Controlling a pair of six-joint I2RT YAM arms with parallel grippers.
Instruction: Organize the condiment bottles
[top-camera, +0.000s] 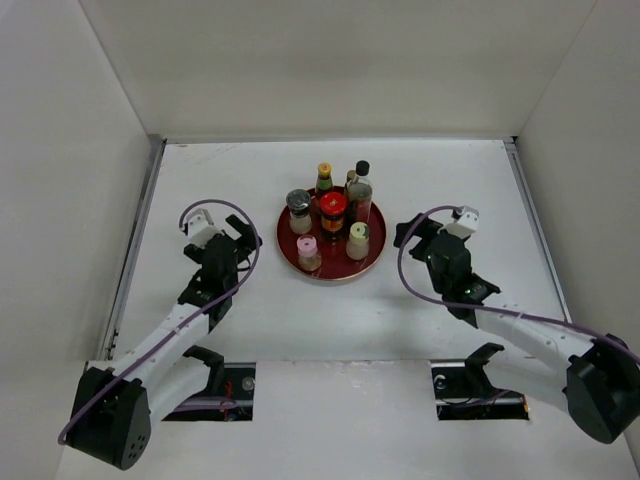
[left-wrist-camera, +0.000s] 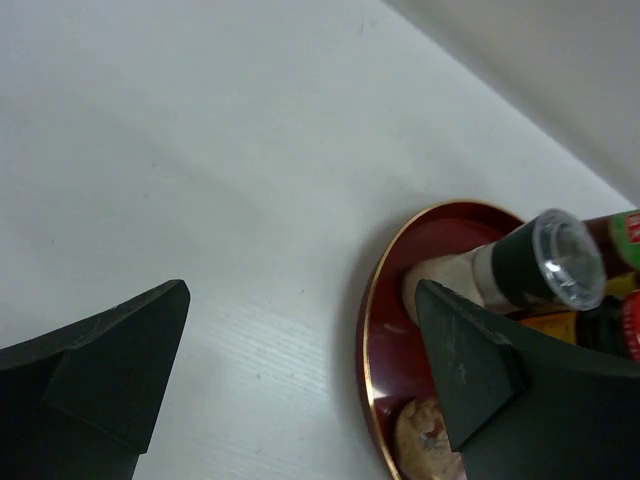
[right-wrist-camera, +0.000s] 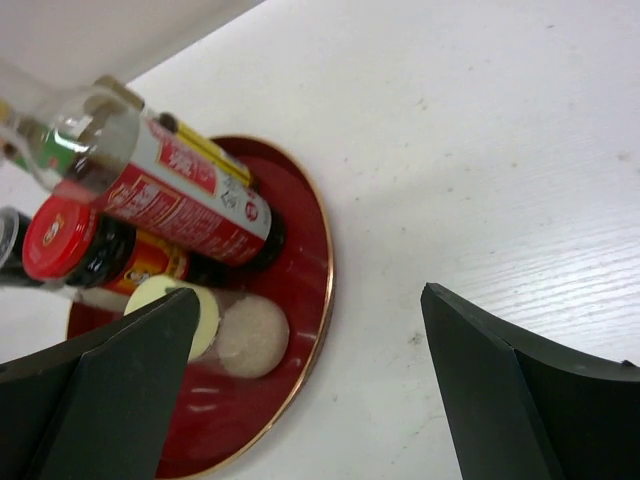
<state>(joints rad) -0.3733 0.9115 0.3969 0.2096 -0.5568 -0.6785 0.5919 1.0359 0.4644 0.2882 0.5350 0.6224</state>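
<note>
Glossy red round tray (top-camera: 335, 272) carries seven bottles (top-camera: 333, 207) and jars; we see matte, wedge-shaped left fingers (left-wrist-camera: 110, 370) and right fingers (right-wrist-camera: 510, 400) spread wide.

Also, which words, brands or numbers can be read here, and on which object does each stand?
No text is readable.
Red label on the tall clear bottle: white print, too blurred to read.
Label on the red-lidded jar: too blurred to read.

White table (top-camera: 450, 180), red tray (top-camera: 335, 272), red-lidded jar (top-camera: 333, 206)
</note>
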